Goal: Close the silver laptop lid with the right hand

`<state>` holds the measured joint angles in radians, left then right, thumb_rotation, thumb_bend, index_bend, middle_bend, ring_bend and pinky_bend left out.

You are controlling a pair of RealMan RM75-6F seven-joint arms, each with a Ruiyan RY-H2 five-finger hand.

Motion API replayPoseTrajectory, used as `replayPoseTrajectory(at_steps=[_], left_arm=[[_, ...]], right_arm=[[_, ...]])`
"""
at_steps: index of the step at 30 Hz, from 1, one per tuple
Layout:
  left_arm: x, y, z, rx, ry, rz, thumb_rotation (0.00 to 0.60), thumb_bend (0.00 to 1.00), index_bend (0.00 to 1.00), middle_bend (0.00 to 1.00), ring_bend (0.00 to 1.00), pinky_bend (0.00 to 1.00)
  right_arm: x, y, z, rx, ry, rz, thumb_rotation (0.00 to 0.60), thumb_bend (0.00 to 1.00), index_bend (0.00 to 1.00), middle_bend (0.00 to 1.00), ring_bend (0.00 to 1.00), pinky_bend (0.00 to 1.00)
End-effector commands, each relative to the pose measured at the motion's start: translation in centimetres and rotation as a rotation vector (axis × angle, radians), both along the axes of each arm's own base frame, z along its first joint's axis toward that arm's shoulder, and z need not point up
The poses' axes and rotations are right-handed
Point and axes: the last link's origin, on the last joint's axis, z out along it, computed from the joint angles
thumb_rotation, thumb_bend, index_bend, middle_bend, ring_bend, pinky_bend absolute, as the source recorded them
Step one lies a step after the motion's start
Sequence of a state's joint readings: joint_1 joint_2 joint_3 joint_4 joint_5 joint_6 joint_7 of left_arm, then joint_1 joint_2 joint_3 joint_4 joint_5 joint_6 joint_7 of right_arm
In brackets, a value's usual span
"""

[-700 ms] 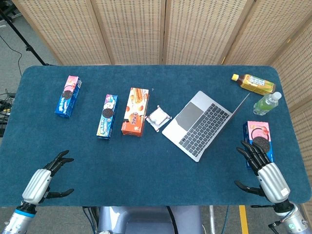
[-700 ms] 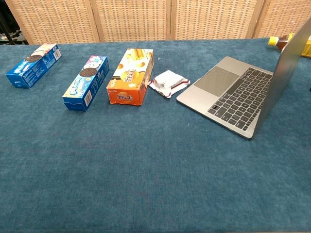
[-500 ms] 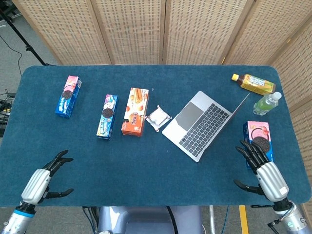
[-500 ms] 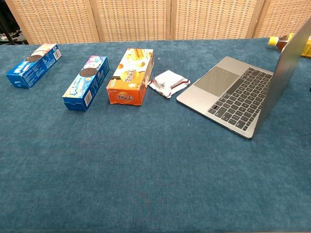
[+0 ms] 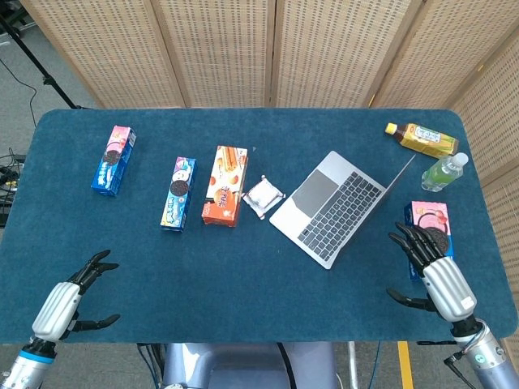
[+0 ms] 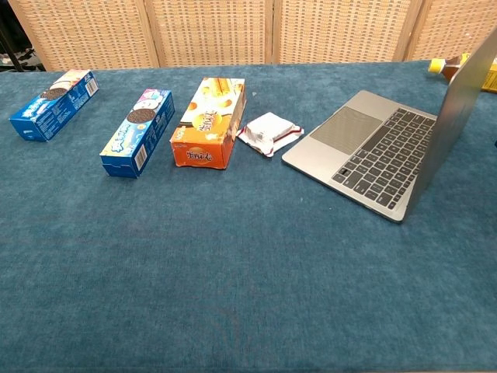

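silver laptop | open on table, 3 o'clock of centre | we judge it rigid, hinged, smooth, screen fragile: push lid top edge | right hand at 5 o'clock, spread, empty

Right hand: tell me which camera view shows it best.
The head view. It shows the right hand whole, fingers spread and holding nothing, at the table's near right corner beside the open silver laptop. The chest view shows the laptop but no hand at all.
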<state>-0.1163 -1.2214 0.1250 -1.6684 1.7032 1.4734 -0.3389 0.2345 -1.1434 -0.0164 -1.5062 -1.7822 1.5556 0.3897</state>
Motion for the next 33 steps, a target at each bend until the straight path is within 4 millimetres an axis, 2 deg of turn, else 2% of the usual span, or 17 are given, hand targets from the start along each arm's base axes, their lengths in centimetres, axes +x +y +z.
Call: replayPoseTrajectory(at_steps=[1,10,14,20,23,33], left_arm=[[0.0,0.0,0.0,-0.001,0.000,0.000,0.600,0.01,0.23,0.12,0.21,0.29],[0.0,-0.1,0.0,-0.002,0.003,-0.003,0.600,0.01,0.23,0.12,0.21,0.29],[0.0,0.0,0.0,-0.002,0.004,-0.003,0.600,0.01,0.23,0.12,0.21,0.29],[0.1,0.0,-0.1,-0.005,0.005,-0.005,0.600,0.01,0.23,0.12,0.21,0.29],[0.1,-0.1,-0.1,-0.004,0.004,-0.005,0.600,0.01,0.23,0.12,0.21,0.29],[0.1,-0.1,-0.1,-0.006,0.004,-0.007,0.600,0.01,0.23,0.12,0.21,0.29]], right_arm=[[-0.1,-0.8,0.2,0.002,0.007,-0.012,0.600,0.22,0.00,0.00,0.00,0.00],[-1.0,-2.1,0.9,-0.014,0.005,-0.055,0.600,0.22,0.00,0.00,0.00,0.00],[-1.5,-2.4,1.3,-0.031,0.006,-0.074,0.600,0.22,0.04,0.00,0.01,0.00],[-1.8,-2.6,2.0,-0.069,0.001,-0.082,0.600,0.22,0.16,0.09,0.12,0.00],[-2.0,-2.7,2.1,-0.075,0.001,-0.086,0.600,0.22,0.22,0.14,0.18,0.04],[-2.4,-2.5,1.4,-0.048,0.009,-0.103,0.600,0.22,0.26,0.19,0.24,0.07]])
